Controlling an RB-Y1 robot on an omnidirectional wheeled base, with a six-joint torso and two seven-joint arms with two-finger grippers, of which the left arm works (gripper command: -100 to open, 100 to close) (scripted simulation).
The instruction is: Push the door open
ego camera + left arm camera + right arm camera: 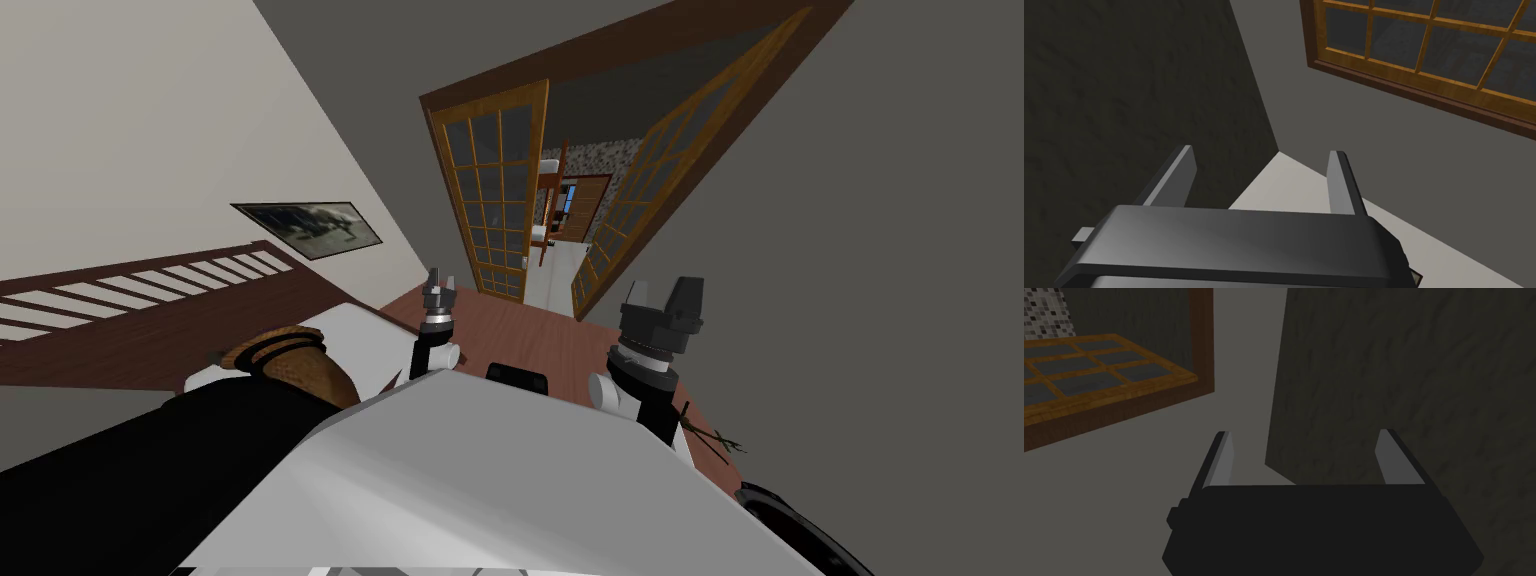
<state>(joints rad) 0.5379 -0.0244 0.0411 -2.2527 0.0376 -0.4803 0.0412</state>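
Observation:
A double door of orange-brown wood with glass panes stands ahead in a dark brown frame. Its left leaf (490, 190) faces me and its right leaf (655, 185) is swung aside, leaving a gap (560, 215) onto a room beyond. My left gripper (438, 282) is raised short of the left leaf, open and holding nothing (1259, 175); part of a paned leaf (1424, 50) shows past its fingers. My right gripper (662, 297) hangs before the right leaf, open and holding nothing (1306, 458), with paned woodwork (1109, 373) beyond it.
A bed with a dark slatted rail (150, 300) and a white cover lies at my left, with a brown basket (295, 365) on it. A framed picture (310, 228) hangs on the pale wall. Reddish wood floor (530, 340) runs to the doorway. A grey wall (880, 250) closes the right.

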